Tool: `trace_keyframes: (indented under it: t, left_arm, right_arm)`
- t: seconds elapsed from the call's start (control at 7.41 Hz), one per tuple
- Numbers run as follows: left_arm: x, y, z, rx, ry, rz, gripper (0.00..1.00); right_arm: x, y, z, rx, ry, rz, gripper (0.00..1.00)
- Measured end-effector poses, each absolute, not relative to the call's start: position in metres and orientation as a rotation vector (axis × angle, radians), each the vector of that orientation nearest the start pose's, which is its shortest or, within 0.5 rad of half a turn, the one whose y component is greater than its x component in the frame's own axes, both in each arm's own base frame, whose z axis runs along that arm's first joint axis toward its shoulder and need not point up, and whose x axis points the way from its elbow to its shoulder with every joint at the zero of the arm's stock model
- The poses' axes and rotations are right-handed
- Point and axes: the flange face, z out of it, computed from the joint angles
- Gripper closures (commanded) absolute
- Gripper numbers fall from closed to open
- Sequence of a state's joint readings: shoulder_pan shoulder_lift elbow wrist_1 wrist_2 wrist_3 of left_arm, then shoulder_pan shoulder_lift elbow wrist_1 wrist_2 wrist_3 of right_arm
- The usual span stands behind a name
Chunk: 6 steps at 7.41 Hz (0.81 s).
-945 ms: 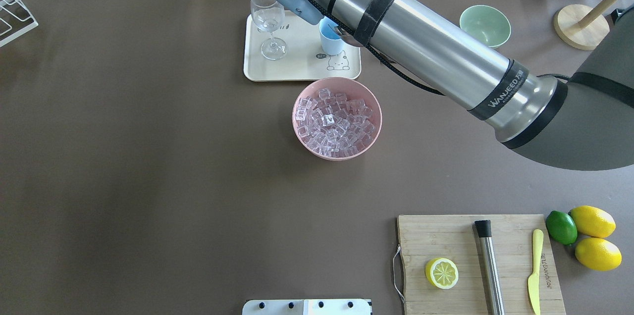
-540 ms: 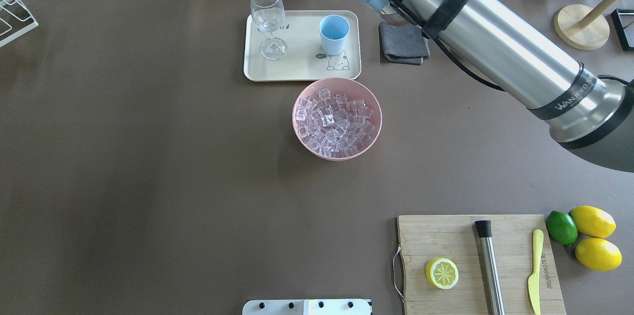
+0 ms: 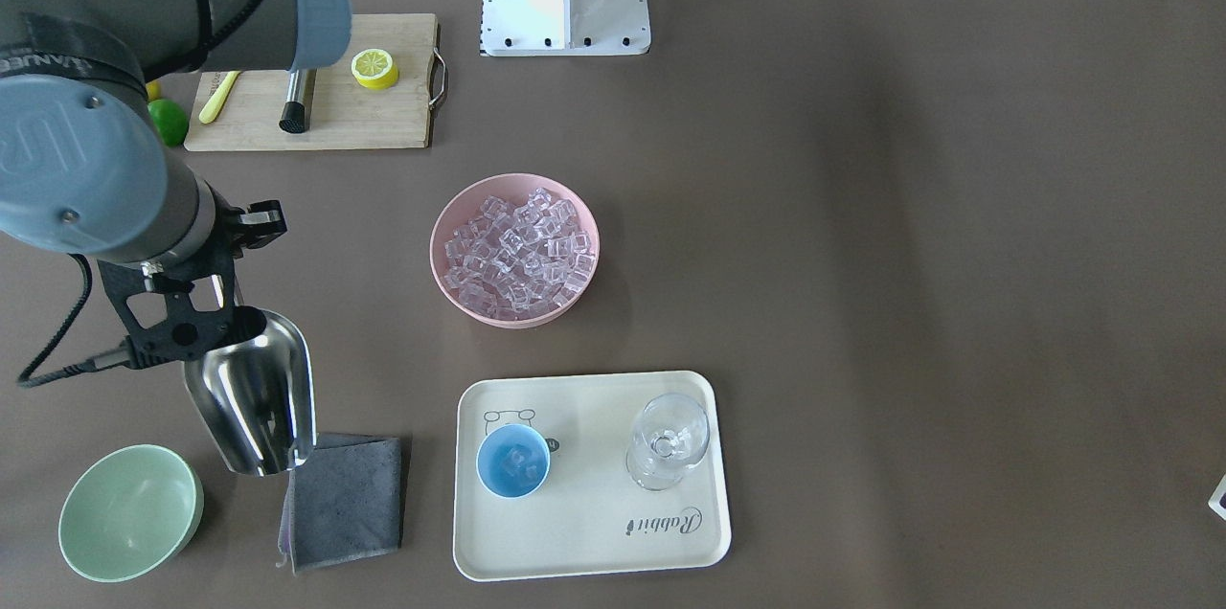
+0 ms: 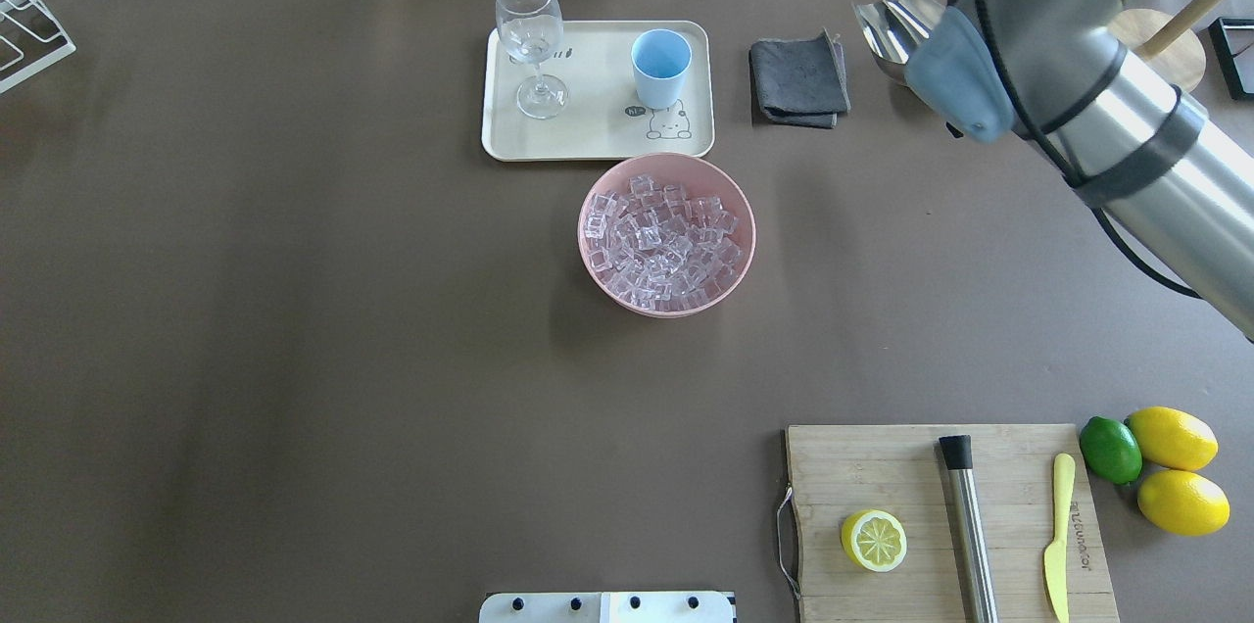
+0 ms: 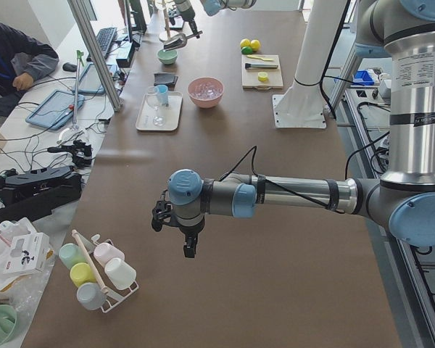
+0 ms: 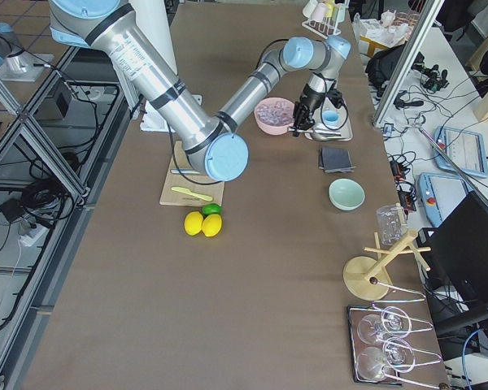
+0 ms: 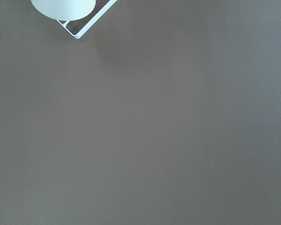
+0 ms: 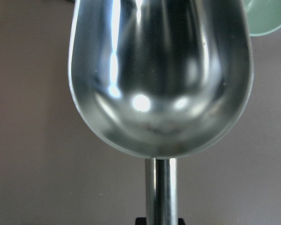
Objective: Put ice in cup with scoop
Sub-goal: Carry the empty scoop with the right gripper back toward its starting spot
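My right gripper (image 3: 218, 320) is shut on the handle of the silver scoop (image 3: 254, 394), held above the table between the grey cloth and the pale green bowl. In the right wrist view the scoop's trough (image 8: 160, 75) is empty. The light-blue cup (image 3: 513, 462) stands on the cream tray (image 3: 594, 542) with a few ice cubes (image 3: 518, 460) in it. More ice (image 3: 517, 250) fills the pink bowl (image 4: 600, 275). My left gripper (image 5: 191, 246) hangs over bare table far to the left; I cannot tell whether it is open or shut.
A clear stemmed glass (image 3: 669, 441) shares the tray. The grey cloth (image 3: 345, 499) and the green bowl (image 3: 129, 513) lie under the scoop's sides. A cutting board (image 4: 882, 466) carries a lemon half, a steel cylinder and a yellow knife; whole lemons and a lime (image 4: 1110, 448) sit beside it.
My right arm has swung from over the cup to the right, past the grey cloth, carrying the scoop. The cup now stands uncovered.
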State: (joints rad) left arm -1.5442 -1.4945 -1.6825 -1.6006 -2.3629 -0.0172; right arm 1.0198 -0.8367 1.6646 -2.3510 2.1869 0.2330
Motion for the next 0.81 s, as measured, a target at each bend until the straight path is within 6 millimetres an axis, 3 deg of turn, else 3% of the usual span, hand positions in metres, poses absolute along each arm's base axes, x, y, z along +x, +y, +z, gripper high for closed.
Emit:
trace_keyframes:
  t: [0.27,0.54,0.81]
  left_arm:
    - [-0.056,-0.459,0.642,0.037,0.794,0.017,0.01]
    - [-0.062,-0.452,0.655,0.017,0.795,-0.006,0.01]
    - [-0.063,-0.451,0.661,0.009,0.796,-0.013,0.01]
  right_arm:
    - [-0.246,-0.554,0.309,-0.182,-0.630,-0.185,1.00]
    - [-0.219,-0.508,0.369,-0.162,-0.671,-0.096,1.00]
    - [-0.212,-0.478,0.426,-0.133,-0.717,-0.056,1.00]
